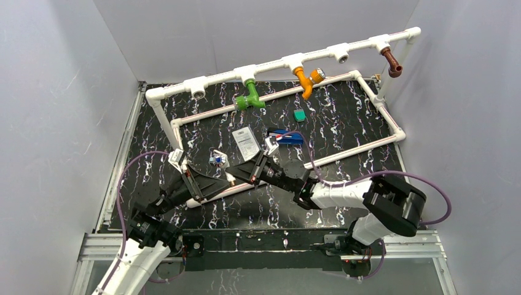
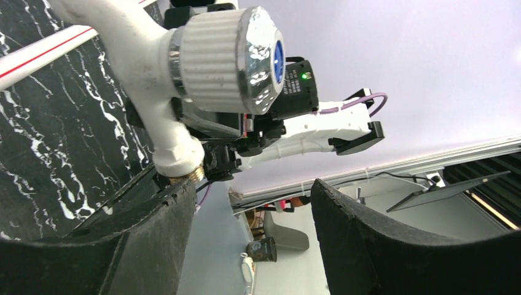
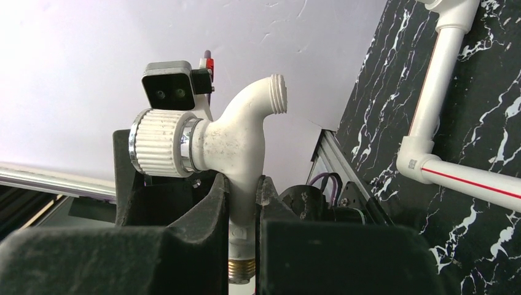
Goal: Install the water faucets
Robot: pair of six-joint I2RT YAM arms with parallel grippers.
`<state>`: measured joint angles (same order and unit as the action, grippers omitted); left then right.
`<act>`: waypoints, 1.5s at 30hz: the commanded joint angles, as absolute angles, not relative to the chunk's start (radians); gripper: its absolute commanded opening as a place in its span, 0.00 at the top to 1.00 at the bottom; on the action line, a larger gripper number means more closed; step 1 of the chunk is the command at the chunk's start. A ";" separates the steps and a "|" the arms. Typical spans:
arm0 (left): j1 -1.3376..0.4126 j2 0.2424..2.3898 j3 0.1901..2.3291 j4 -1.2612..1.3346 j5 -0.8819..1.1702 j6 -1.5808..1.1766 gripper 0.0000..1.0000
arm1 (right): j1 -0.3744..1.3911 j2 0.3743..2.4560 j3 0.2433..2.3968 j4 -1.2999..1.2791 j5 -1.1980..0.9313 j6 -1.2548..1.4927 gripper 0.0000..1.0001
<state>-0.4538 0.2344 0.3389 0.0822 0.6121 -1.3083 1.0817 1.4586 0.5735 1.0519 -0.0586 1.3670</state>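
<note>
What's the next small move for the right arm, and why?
Probably move the white faucet a little left into the left pincer, to hand it over: the right pincer is shut on its stem, and the left pincer stands open, not holding it.

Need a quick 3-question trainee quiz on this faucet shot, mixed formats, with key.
1. True or false: the left tool is shut on the white faucet.
2. How many faucets are mounted on the pipe frame? A) two B) three C) four
3. Fill in: the ____ tool grips the white faucet.
Key: 1 false, it is open. 2 B: green, orange, brown. 3 right tool.
</note>
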 commanded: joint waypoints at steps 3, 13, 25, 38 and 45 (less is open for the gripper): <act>-0.460 0.221 0.333 0.152 0.658 -1.347 0.35 | 1.123 1.479 0.663 1.211 -0.067 1.382 0.99; -0.460 0.214 0.416 -0.096 0.633 -1.194 0.35 | 1.126 1.418 0.646 1.179 -0.046 1.343 0.99; -0.460 0.198 0.443 -0.238 0.586 -1.140 0.36 | 1.145 1.405 0.663 1.207 -0.040 1.336 0.99; -0.460 0.183 0.387 -0.018 0.609 -1.278 0.40 | 1.175 1.489 0.708 1.251 -0.021 1.355 0.99; -0.460 0.163 0.322 0.143 0.618 -1.390 0.50 | 1.181 1.507 0.722 1.254 -0.015 1.353 0.99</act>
